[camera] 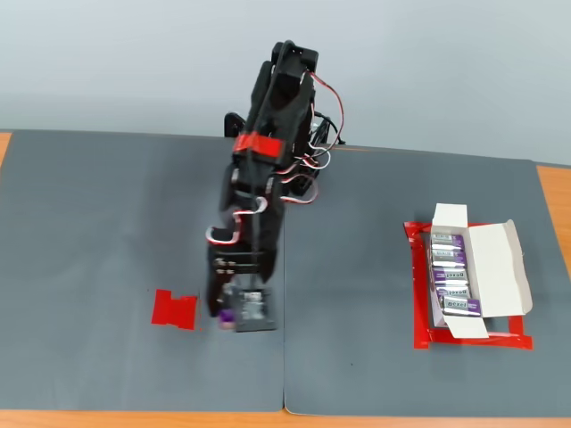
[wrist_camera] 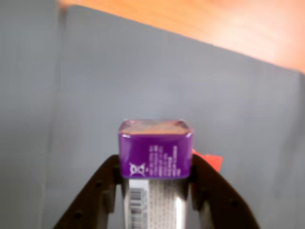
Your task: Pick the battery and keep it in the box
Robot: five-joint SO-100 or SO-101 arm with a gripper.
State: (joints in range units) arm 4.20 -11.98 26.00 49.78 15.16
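Grey matting covers the table (camera: 107, 267), with bare orange wood at its edges and a pale wall behind. Taking the box (camera: 457, 283) as landmark: in the fixed view it lies open inside a red tape outline (camera: 419, 294), with a row of purple-and-silver cells showing inside, and the arm stands well apart from it, toward the picture's left.

The gripper (wrist_camera: 156, 183) is clamped on the battery (wrist_camera: 155, 155); in the wrist view both dark jaws press its sides while its purple end juts out past them. A red tape patch (camera: 175, 308) lies on the mat just beside the gripper, on the side away from the box.

Risks, as I judge them: the hold is on smooth, glossy sides, so a quick swing toward the box could let the battery slip or twist. The carton already looks nearly full, so a poorly aimed release may land on the other cells or a flap.

The arm leans forward from its base, wrist pointing steeply down, gripper low over the mat.
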